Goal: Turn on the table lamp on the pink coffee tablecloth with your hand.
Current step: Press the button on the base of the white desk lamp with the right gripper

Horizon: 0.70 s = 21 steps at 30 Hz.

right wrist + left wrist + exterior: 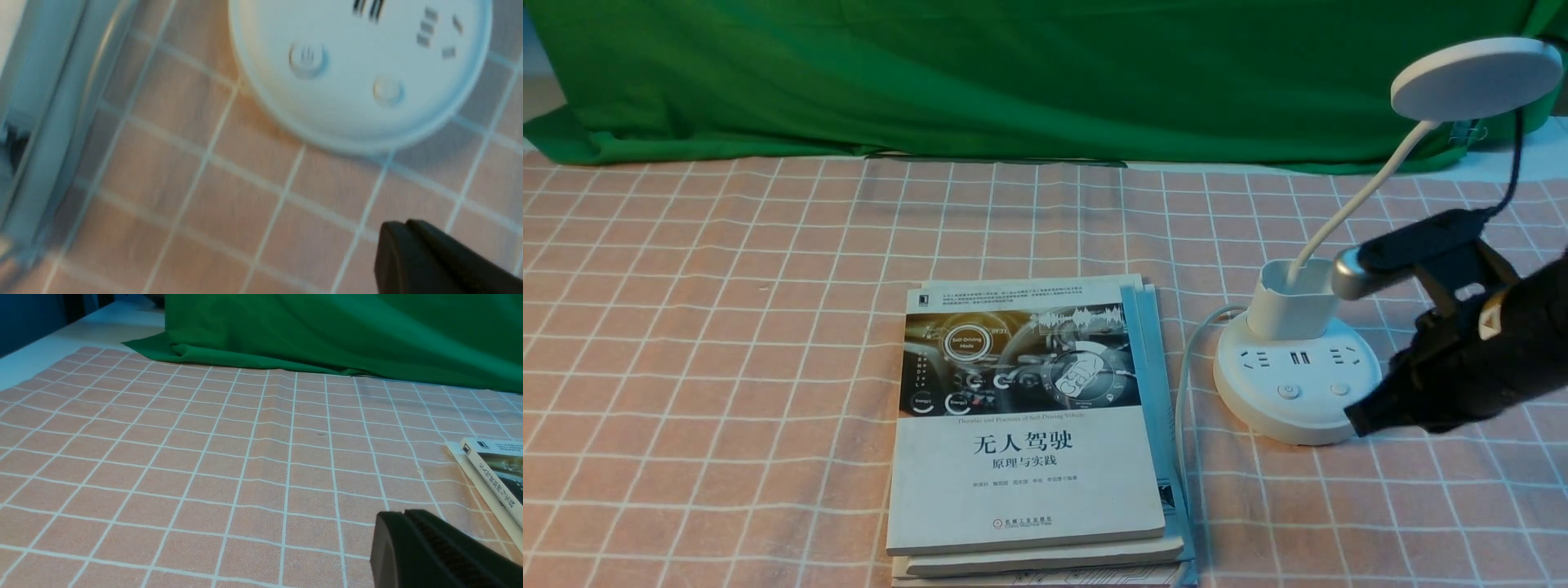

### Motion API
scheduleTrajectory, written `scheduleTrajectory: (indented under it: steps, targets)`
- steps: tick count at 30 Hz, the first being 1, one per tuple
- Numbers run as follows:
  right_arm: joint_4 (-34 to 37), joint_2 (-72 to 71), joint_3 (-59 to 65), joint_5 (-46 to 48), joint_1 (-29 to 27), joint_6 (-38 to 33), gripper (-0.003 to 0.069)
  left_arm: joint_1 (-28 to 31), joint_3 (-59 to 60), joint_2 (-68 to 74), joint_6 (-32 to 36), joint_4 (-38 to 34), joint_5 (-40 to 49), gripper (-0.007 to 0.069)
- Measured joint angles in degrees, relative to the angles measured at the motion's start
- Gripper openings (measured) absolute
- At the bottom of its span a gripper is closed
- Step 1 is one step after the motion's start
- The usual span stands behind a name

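Note:
The white table lamp (1294,376) stands at the right on the pink coffee tablecloth (727,327). Its disc head (1474,77) is up at the top right and does not glow. Its round base carries two buttons (1288,391), also seen in the right wrist view (307,59). My right gripper (1357,420) is shut and empty, its tip at the base's front right edge, low over the cloth; in its wrist view the tip (402,228) is short of the base (359,69). My left gripper (402,516) is shut and empty over bare cloth; it is out of the front view.
A stack of books (1029,425) lies left of the lamp, its edge in the left wrist view (490,473). The lamp's white cord (1186,367) runs between books and base. A green backdrop cloth (1013,73) hangs at the back.

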Motion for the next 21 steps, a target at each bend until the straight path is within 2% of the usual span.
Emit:
scheduleTrajectory:
  steps: [8,21]
  targets:
    - [-1.5,9.6,-3.9,-4.9,-0.1,-0.3,0.0028,0.0,0.0,0.0,0.0,0.0,0.0,0.0021]
    - [-2.8,11.0,-3.9,-8.2,-2.4,-0.3,0.0028,0.0,0.0,0.0,0.0,1.0,0.0,0.0021]
